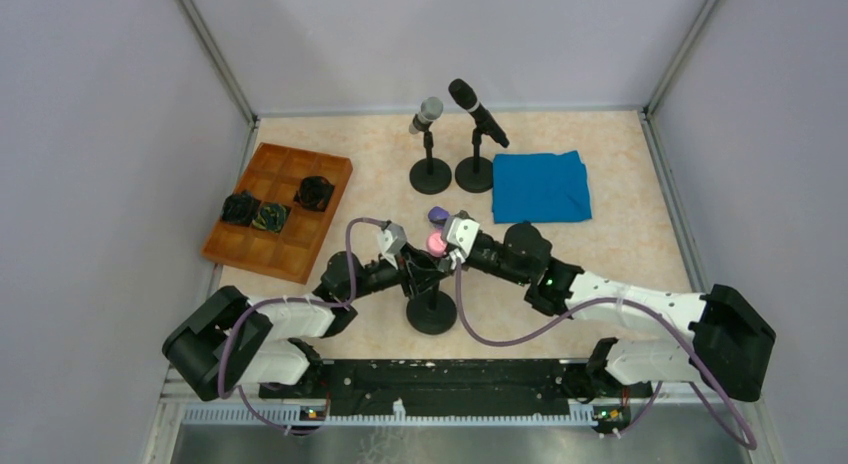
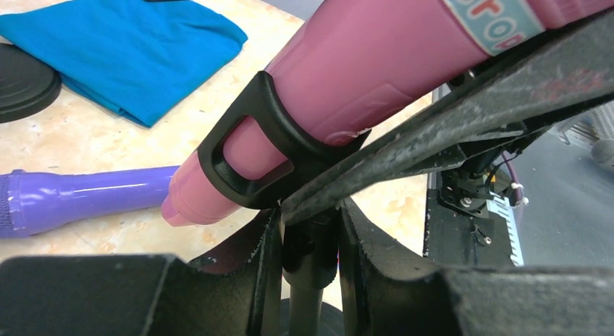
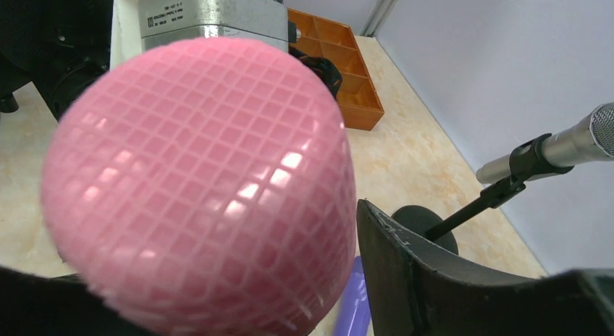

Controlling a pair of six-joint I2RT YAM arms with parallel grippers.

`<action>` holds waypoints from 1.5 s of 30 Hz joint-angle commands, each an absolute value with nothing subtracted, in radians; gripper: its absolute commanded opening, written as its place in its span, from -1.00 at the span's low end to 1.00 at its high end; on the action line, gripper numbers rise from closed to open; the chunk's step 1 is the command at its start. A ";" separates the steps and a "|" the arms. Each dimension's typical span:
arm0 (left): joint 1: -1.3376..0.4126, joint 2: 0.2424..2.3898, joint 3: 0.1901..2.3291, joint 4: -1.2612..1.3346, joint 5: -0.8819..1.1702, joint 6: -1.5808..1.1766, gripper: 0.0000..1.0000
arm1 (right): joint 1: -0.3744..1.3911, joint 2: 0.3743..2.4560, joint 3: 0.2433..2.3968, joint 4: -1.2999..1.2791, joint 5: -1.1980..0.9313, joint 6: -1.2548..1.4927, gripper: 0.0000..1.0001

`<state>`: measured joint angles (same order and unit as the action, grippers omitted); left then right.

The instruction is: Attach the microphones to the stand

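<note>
Down between the two arms, at the near stand (image 1: pixel 432 312): the pink microphone (image 2: pixel 376 68), already threaded through the black clip (image 2: pixel 246 162), slanting with the meshed head up and the blunt tail poking out below. Clamped tight on the post just under that clip, bracing it: the left gripper (image 2: pixel 310 234). Straddling the head from the other side, in line with the long axis: the right gripper (image 1: pixel 447 239). Better, at a guess, to back straight out along that axis than to swing sideways across the clip. Cannot tell whether pinching the head or standing just off it; perhaps a sliver of gap at one finger in the right wrist view, nothing surer. Glossy pink plastic, quilted grille, a pale lettered band round the barrel; likely slick in the clip. Just beyond the pink tail, flat on the counter (image 1: pixel 620 244) and not yet mounted: the purple microphone (image 2: pixel 80 198), a shade nearer the right gripper than the left, seen from above. At the far side, already up on stands of their own: the silver-grey microphone (image 1: pixel 426 114) and the black microphone (image 1: pixel 478 111).
</note>
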<state>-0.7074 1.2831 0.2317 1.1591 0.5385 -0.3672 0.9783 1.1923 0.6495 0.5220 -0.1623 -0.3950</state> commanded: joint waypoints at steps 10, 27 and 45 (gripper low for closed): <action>-0.720 1.245 0.207 1.334 0.521 -0.375 -1.00 | 1.071 0.973 0.629 0.581 -0.113 -0.423 0.38; -0.678 0.985 0.253 1.030 0.023 -0.218 -1.00 | 1.076 0.607 0.417 0.443 0.105 -0.349 0.42; -0.330 1.459 0.541 1.363 0.146 -0.160 -1.00 | 1.078 0.626 0.378 0.449 0.134 -0.276 0.39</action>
<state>-0.3912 1.3716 0.4362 1.0763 0.0654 -0.1547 1.0710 0.6296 0.3672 0.4389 0.1211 -0.2832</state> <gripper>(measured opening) 0.346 0.695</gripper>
